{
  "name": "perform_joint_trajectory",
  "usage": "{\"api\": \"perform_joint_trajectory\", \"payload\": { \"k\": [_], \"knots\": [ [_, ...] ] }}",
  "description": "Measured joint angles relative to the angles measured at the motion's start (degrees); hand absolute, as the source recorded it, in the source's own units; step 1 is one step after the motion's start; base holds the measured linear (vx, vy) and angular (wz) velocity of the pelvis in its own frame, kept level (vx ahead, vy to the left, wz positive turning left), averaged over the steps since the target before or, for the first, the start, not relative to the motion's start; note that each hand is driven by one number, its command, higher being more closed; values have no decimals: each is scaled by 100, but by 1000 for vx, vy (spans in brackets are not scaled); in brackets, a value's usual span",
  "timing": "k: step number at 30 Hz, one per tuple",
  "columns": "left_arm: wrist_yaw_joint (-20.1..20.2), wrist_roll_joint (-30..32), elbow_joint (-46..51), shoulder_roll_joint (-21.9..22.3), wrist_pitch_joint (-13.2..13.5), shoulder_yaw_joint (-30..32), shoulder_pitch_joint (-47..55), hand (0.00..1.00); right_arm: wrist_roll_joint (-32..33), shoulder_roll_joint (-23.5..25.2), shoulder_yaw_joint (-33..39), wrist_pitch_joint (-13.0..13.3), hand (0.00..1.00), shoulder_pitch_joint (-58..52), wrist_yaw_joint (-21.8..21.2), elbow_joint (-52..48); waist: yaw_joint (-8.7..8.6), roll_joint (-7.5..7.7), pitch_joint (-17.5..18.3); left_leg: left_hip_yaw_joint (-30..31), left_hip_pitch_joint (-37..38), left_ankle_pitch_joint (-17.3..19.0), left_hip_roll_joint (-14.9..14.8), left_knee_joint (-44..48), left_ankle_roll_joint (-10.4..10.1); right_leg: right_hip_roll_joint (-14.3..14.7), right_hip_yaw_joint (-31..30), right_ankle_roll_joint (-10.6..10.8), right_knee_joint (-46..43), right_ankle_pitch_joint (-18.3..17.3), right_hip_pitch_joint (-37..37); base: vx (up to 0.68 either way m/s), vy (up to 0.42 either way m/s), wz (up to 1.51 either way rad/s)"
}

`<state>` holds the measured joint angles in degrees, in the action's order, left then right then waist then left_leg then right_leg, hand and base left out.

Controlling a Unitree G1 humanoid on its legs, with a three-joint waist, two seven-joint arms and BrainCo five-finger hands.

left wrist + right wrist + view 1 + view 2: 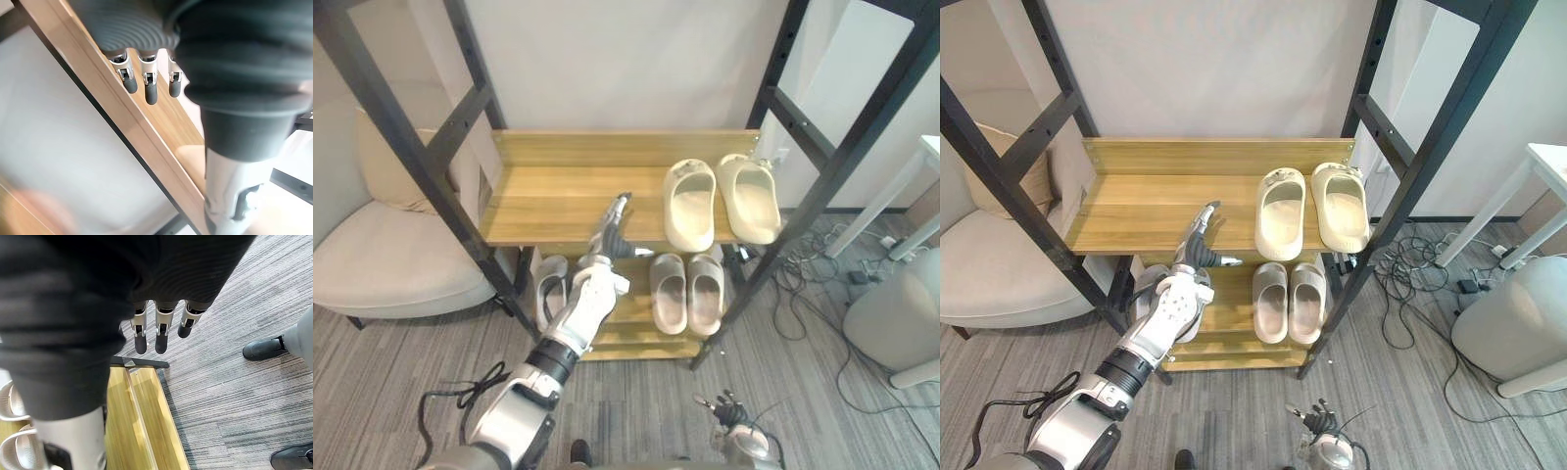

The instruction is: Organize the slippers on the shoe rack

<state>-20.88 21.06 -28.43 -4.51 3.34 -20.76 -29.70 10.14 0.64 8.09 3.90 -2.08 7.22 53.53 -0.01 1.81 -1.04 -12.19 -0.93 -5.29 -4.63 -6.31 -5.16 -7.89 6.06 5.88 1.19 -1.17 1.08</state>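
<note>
We've got a beige armchair (391, 272) at far left with a cushion (389, 171) against its back, loose cables (803, 274) on the grey carpet (234, 401) at right, and the robot's own black foot (264, 348).

Beige armchair (382, 264) on grey carpet (372, 392), white wall (626, 59) behind.

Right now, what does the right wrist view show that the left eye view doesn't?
Right wrist view: the robot's own grey lower leg, with its black foot on the carpet. Left eye view: the cream slippers on the top shelf, the left hand over it, and an armchair. Both: the open right hand, the lower shelf and the carpet.
</note>
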Motion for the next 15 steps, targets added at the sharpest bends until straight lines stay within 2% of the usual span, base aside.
{"api": "perform_joint_trajectory", "payload": {
  "k": [15],
  "knots": [
    [120, -372, 56, 204, 17, -197, 1, 0, 10, 130, 21, -2, 0, 14, 5, -31, -5, -1, 0, 18, 23, -1, 1, 1, 0, -5, 18, 2, -7, 1, 31, 0, 0, 0]
  ]
}}
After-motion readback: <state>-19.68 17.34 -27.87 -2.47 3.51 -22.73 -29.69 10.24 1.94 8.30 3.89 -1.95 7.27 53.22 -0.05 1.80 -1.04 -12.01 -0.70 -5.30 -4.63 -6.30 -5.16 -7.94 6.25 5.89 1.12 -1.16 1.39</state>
